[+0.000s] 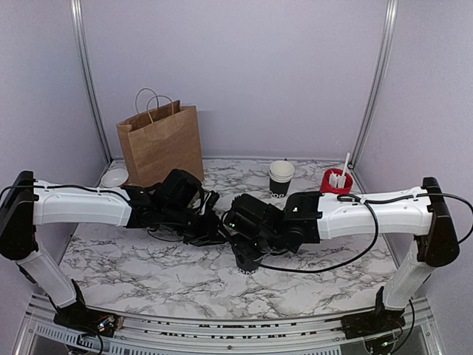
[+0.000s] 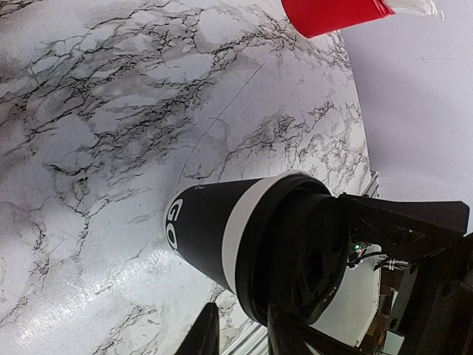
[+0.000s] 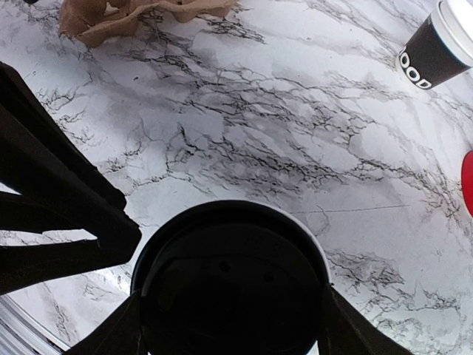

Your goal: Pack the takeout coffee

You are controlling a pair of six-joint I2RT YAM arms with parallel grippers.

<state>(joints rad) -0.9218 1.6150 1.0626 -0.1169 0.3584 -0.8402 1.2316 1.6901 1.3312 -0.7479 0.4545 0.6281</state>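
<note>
The takeout coffee is a black cup with white lettering and a white rim, and its black lid is on. It also shows in the left wrist view and the right wrist view. My right gripper is shut on it from above, one finger on each side of the lid. Its fingers show by the lid in the left wrist view. My left gripper is open and empty, just left of the cup. Its fingers lie beside the lid's rim.
A brown paper bag stands open at the back left, with a white dish beside it. A nested stack of black cups and a red cup of white sticks stand at the back right.
</note>
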